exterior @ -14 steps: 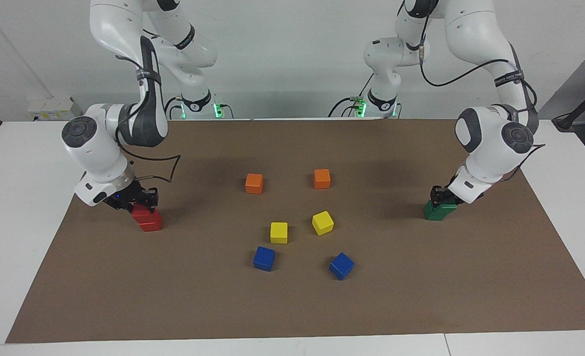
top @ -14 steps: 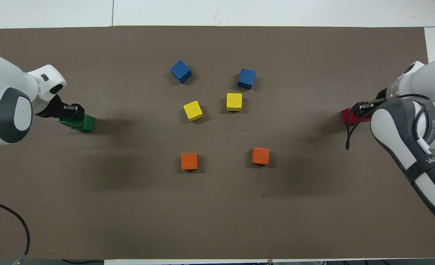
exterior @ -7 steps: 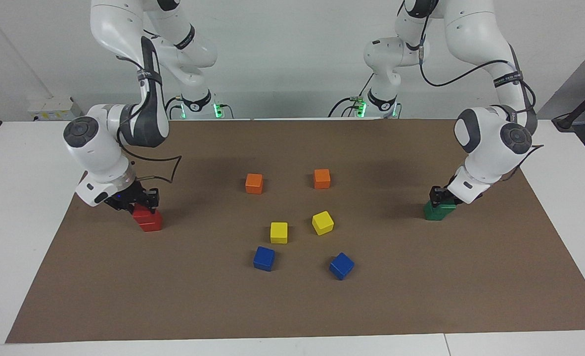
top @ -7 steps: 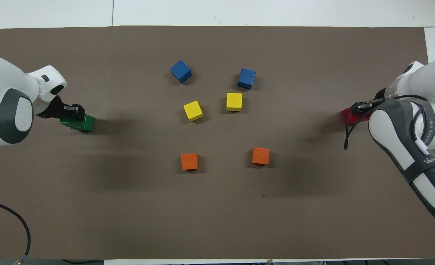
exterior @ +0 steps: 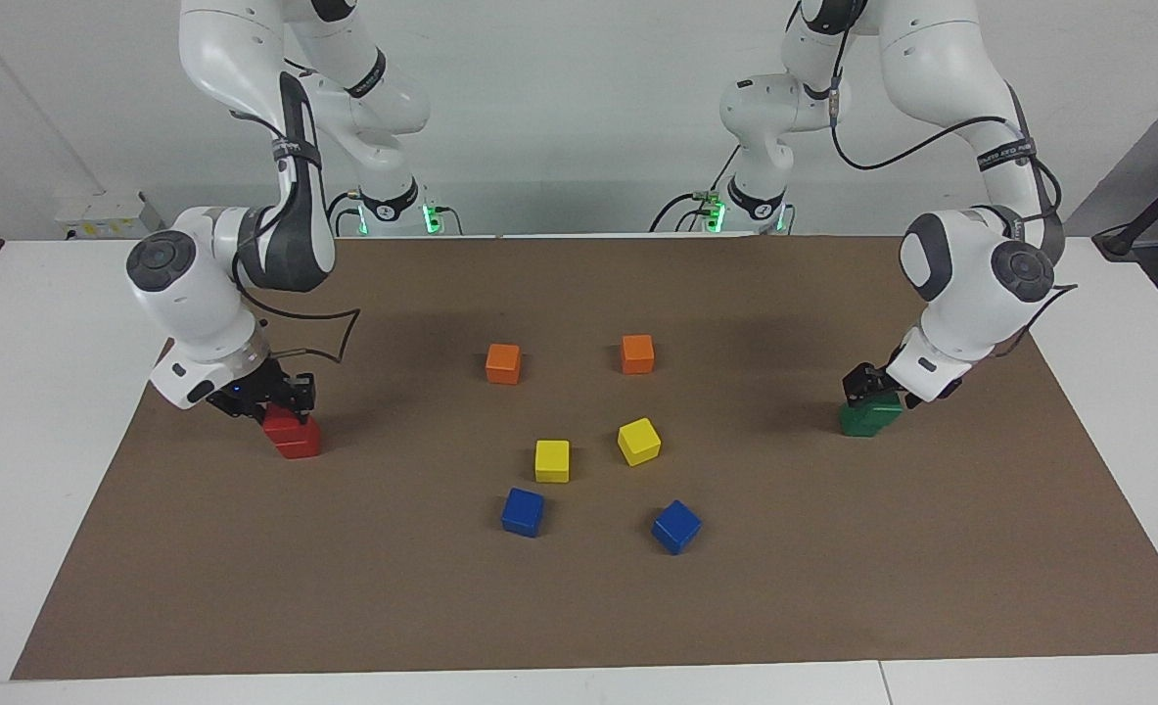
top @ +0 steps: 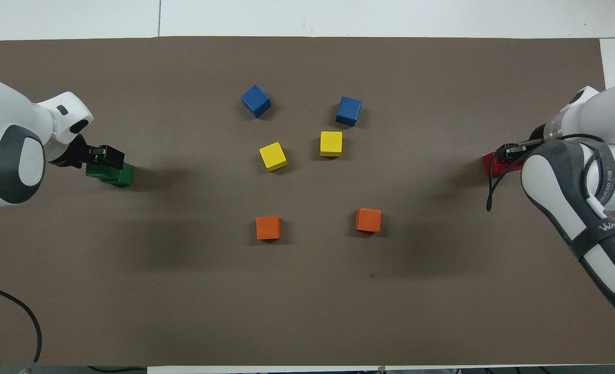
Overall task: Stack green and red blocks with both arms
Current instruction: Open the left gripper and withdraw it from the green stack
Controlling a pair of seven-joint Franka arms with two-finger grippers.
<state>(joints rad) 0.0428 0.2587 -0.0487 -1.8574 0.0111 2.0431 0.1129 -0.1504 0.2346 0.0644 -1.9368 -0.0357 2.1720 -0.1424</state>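
Left gripper (exterior: pixel 867 384) has just let go: jaws now spread above the green stack (exterior: pixel 870 417), upper cube resting directly beneath it. Right gripper (exterior: pixel 280 397) still clenched on the top red block (exterior: pixel 285 423), seated on the lower red one. Green done; red release pending.

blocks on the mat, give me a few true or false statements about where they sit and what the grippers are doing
1. A green block sits on another green block. True.
2. The right gripper is over the yellow blocks. False: it is shut on the upper red block of the red stack, at the right arm's end.
3. The orange blocks lie nearer to the robots than the blue blocks. True.
4. The left gripper is shut on a blue block. False: it is open at the green stack.
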